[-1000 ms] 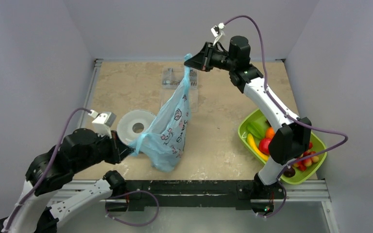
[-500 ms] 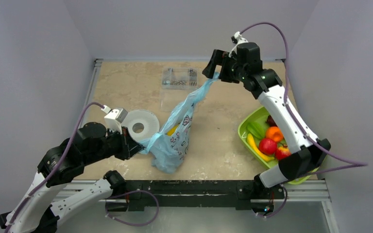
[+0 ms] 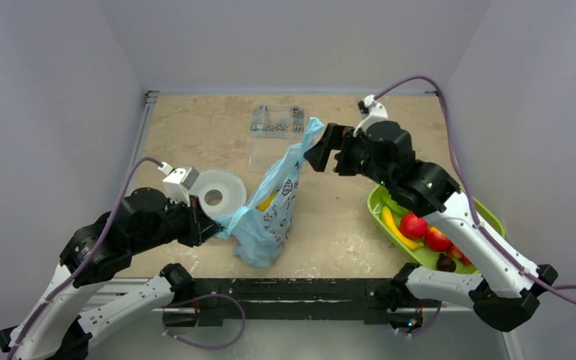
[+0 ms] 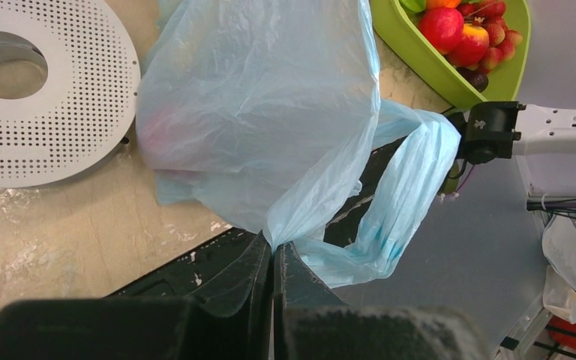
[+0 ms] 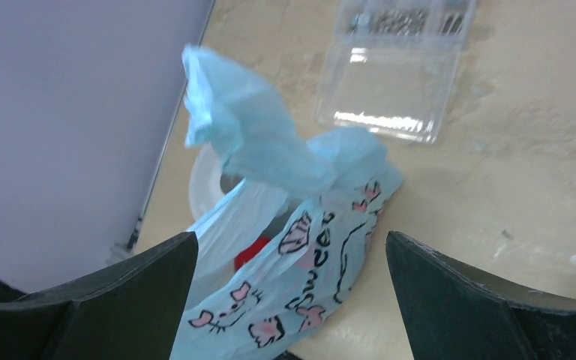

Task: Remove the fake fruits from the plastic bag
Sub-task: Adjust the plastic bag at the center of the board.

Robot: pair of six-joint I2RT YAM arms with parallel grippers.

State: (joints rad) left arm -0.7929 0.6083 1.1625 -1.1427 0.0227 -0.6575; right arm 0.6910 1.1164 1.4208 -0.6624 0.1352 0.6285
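Observation:
The light-blue plastic bag [image 3: 274, 206] with a pink-and-black print lies slumped mid-table, its upper handle sticking up free. My left gripper [image 3: 211, 225] is shut on the bag's lower edge [image 4: 274, 251]. My right gripper [image 3: 321, 154] is open just right of the free handle, touching nothing; in its wrist view the bag [image 5: 292, 225] lies between and beyond the wide-apart fingers [image 5: 289, 240]. A red fake fruit [image 5: 251, 251] shows in the bag's mouth, and something yellow [image 3: 268, 201] shows there from above. Other fake fruits [image 3: 414, 225] lie in the green tray.
The lime-green tray [image 3: 487, 217] sits at the right edge, partly under my right arm. A white perforated disc [image 3: 211, 193] lies left of the bag. A clear plastic box [image 3: 274, 120] stands at the back. The table's near edge is by my left gripper.
My right gripper has opened and let go of the bag's upper handle, then moved nearer. The bag has slackened and slumped. My left gripper keeps its hold.

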